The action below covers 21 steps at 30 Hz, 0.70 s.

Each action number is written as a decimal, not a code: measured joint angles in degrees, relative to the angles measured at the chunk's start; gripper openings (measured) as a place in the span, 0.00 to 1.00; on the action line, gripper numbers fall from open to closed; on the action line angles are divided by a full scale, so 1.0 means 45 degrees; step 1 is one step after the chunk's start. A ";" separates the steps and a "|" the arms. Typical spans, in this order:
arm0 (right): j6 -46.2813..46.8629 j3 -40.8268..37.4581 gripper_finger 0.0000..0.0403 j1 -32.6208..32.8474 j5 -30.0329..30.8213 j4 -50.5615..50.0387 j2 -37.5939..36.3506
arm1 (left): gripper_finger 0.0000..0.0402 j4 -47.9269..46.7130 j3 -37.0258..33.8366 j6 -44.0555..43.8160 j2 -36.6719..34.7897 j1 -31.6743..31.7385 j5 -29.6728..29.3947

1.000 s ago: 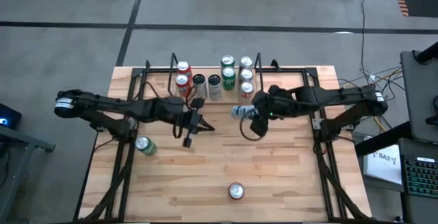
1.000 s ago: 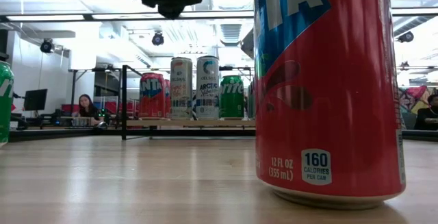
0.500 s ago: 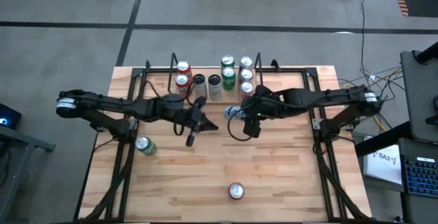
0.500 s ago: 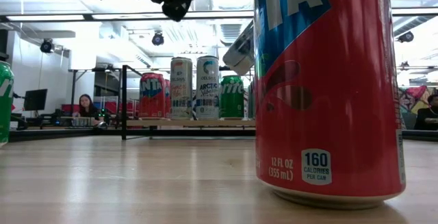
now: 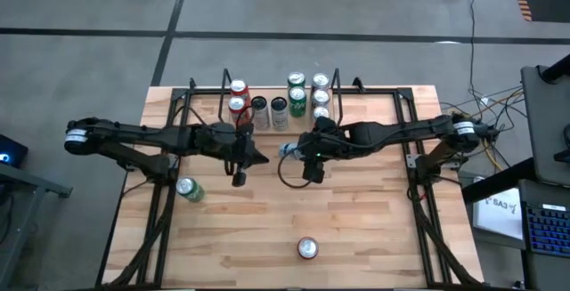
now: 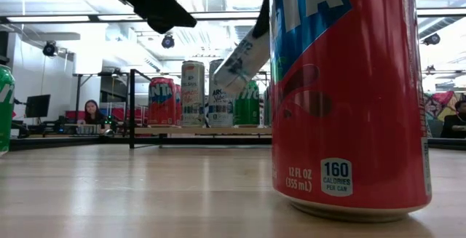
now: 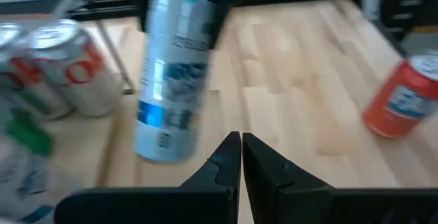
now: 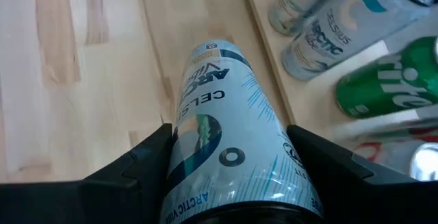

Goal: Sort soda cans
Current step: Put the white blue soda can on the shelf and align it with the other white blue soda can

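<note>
My right gripper (image 5: 298, 151) is over the table's middle, shut on a slim silver-blue soda can (image 8: 229, 135), also seen as the tilted can (image 6: 244, 63) in the low view. My left gripper (image 7: 241, 148) is shut on nothing, left of that can (image 7: 174, 66) and above the table (image 5: 237, 177). Several soda cans (image 5: 278, 104), red, green, dark and silver, stand on their bases in a cluster at the far edge. A green can (image 5: 187, 189) stands near the left side. A red can (image 5: 307, 248) stands by the near edge. My right gripper pinches the slim can's side wall (image 8: 183, 157) between its two fingers (image 8: 140, 166), one on each side, lying across the can. The fingers slant downward from the table's right. The can is lifted clear and tilted, its free end (image 6: 220, 85) lowest, pointing toward the table's left.
Black metal frames (image 5: 183, 104) stand on the table's left and right (image 5: 411, 113) sides. The red can (image 6: 349, 100) fills much of the low view. Bare wood (image 5: 356, 211) lies between the arms and the near edge.
My right gripper has carried the slim can toward the table's left and a little down, rolling as it went; the can stands more tilted and has come out from behind the red can in the low view. My left gripper has turned and drawn back slightly toward the left.
</note>
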 joint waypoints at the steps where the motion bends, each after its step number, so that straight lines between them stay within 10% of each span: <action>1: 0.0000 0.0089 0.59 0.0000 -0.0001 0.0058 0.0088 | 0.00 0.0059 0.0000 -0.0046 0.0020 0.0006 -0.0186; 9: -0.0360 0.0871 0.59 0.0000 -0.0005 0.0274 0.0875 | 0.14 0.0349 0.0000 -0.0240 0.0228 -0.0007 -0.0231; 21: -0.0984 0.1113 0.59 -0.0019 0.0102 0.0729 0.0914 | 0.72 0.0345 0.0000 -0.0699 0.0228 -0.0010 -0.1805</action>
